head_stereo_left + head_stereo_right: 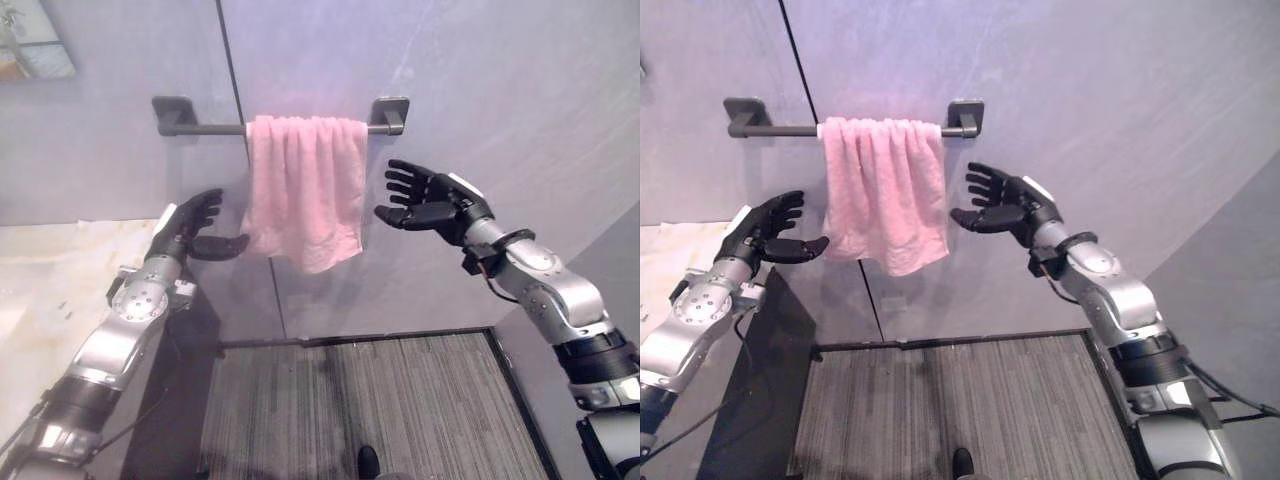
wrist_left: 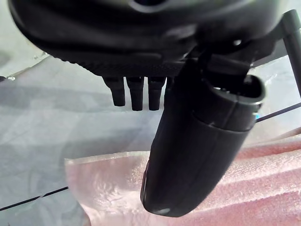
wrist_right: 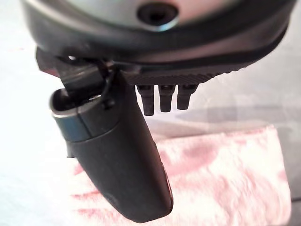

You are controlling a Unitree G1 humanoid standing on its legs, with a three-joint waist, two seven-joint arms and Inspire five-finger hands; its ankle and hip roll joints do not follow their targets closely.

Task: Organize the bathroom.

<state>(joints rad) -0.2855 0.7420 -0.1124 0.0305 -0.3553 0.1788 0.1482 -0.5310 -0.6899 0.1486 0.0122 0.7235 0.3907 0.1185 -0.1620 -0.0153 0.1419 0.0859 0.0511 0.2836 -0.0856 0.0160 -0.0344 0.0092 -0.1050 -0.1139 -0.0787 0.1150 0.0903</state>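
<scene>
A pink towel [image 1: 303, 188] hangs bunched over the right part of a dark towel bar [image 1: 200, 128] fixed to the grey wall. My left hand [image 1: 192, 225] is held up just left of the towel's lower edge, fingers straight, its thumb tip close to or touching the cloth. My right hand [image 1: 428, 198] is raised to the right of the towel, open, a small gap from the cloth. The towel [image 2: 263, 188] lies past the left thumb in the left wrist view, and the towel [image 3: 225, 174] lies beyond the right thumb in the right wrist view. Neither hand holds anything.
A dark seam [image 1: 240, 130] runs down the wall behind the towel. A pale countertop [image 1: 50, 290] lies at the left, with a dark cabinet side [image 1: 760, 370] below it. A grey striped mat [image 1: 360, 410] covers the floor. A framed picture's corner [image 1: 30, 40] hangs at the upper left.
</scene>
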